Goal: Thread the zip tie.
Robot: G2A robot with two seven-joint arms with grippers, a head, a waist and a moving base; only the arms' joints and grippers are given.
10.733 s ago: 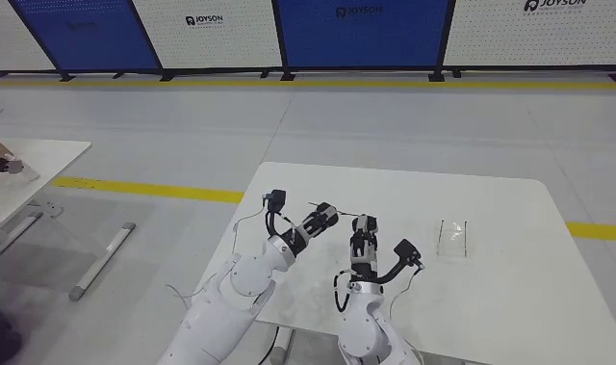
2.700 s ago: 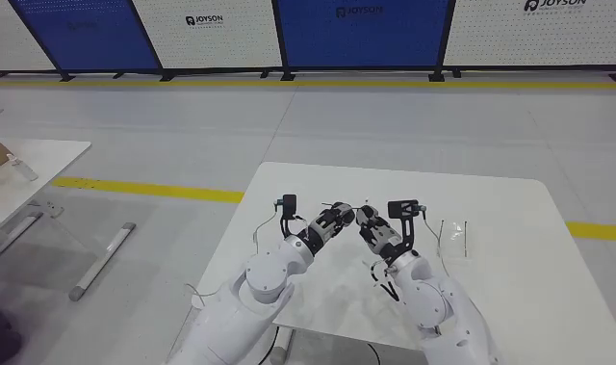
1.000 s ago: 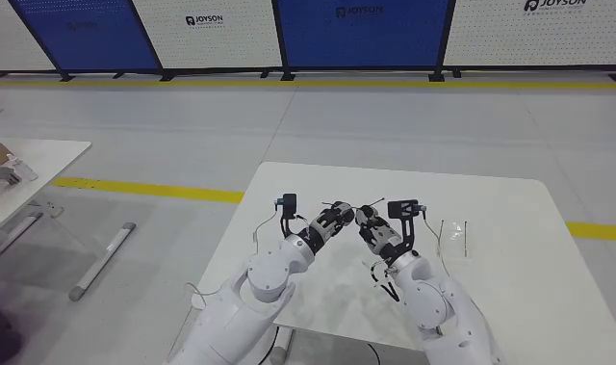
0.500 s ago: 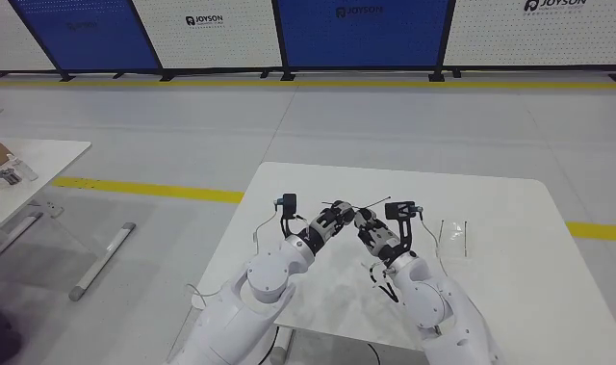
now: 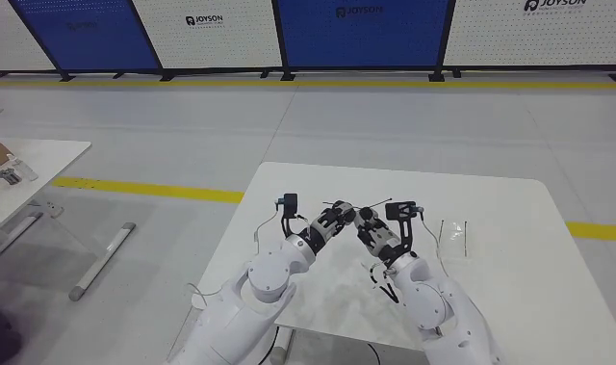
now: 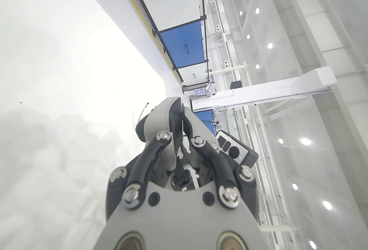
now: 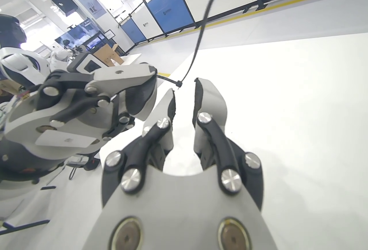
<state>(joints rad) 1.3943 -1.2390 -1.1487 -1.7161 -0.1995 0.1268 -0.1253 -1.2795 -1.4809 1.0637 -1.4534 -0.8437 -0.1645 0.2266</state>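
Our right claw (image 7: pixel 185 87) hangs with jaws apart, empty, just beside the zip tie (image 7: pixel 198 38). Beyond it, our left claw (image 7: pixel 153 81) is clamped on the strap above the table (image 7: pixel 287 90). Held at one spot only, the springy strap could swing aside.

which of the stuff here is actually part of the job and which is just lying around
In the job:
- zip tie
- left gripper, shut on it
- right gripper, open, close to the tie

Lying about:
- clear packet on the table, apart from both arms
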